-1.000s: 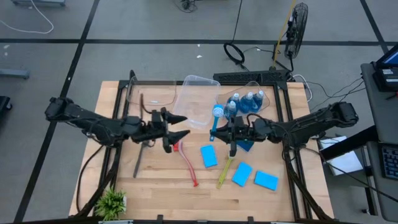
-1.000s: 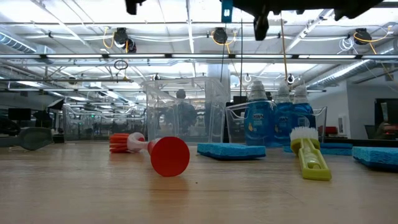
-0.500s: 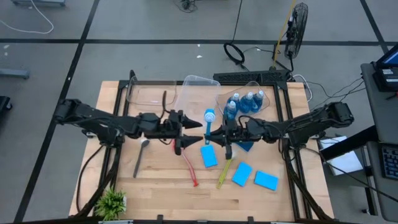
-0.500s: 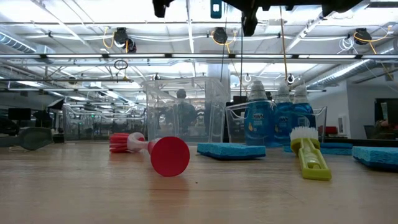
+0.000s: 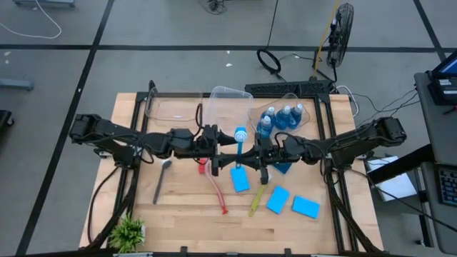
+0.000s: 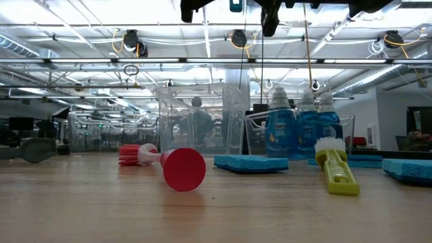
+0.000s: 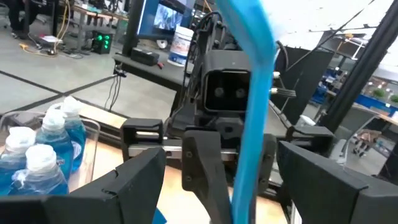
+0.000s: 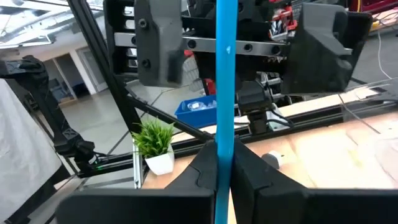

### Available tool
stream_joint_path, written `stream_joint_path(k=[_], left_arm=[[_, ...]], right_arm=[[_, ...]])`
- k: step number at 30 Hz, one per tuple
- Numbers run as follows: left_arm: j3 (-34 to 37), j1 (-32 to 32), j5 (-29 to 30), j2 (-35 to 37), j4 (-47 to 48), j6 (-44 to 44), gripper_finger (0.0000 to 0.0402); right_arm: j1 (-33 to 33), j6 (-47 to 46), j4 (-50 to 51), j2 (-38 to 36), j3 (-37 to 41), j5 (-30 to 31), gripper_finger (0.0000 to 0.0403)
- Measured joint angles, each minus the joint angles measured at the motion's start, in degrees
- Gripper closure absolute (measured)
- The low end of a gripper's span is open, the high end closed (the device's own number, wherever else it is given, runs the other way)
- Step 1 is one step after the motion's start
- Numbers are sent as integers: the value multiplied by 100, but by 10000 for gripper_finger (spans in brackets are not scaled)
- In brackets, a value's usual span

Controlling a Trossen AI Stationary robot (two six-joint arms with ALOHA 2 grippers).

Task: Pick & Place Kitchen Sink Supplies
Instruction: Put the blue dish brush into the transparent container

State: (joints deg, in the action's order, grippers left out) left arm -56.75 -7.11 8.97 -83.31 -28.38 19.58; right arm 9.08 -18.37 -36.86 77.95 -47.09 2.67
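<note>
Above the middle of the worktop (image 5: pixel 178 221), the right tool (image 5: pixel 251 158) clamps the blue brush (image 5: pixel 238 145) by its handle, bristle head up. The left tool (image 5: pixel 223 158), fingers spread wide around that handle, looks set for a handover, probably toward the far-edge bins.

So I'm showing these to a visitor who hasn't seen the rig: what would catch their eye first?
Probably the blue brush held up above mid-table: the right gripper is shut on its handle while the left gripper faces it with jaws open on either side of the handle. Next, the red brush lying on the wood, and the bottles of blue liquid in a clear bin at the back.
</note>
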Motion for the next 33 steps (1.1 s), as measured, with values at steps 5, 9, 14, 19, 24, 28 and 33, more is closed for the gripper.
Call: stream_joint_path(k=[5, 9, 14, 19, 24, 28, 33], left_arm=[[-7, 88, 0, 0, 7, 50, 96], [-7, 141, -81, 0, 80, 235, 116], [-7, 190, -226, 2, 205, 331, 191], [-7, 302, -686, 2, 175, 326, 299], [-9, 408, -910, 7, 135, 281, 383], [-9, 451, -1042, 7, 126, 334, 377], [-9, 459, -1015, 7, 126, 371, 383]], right_arm=[[3, -2, -17, 0, 0, -19, 395], [3, -4, -15, 0, 0, -20, 395], [-4, -20, -9, 0, 0, 9, 395], [-6, -26, 8, 0, 2, 43, 395], [-8, -175, -4, 0, 9, 68, 395], [-8, -278, -5, 0, 9, 59, 389], [-6, -326, -7, 0, 7, 25, 364]])
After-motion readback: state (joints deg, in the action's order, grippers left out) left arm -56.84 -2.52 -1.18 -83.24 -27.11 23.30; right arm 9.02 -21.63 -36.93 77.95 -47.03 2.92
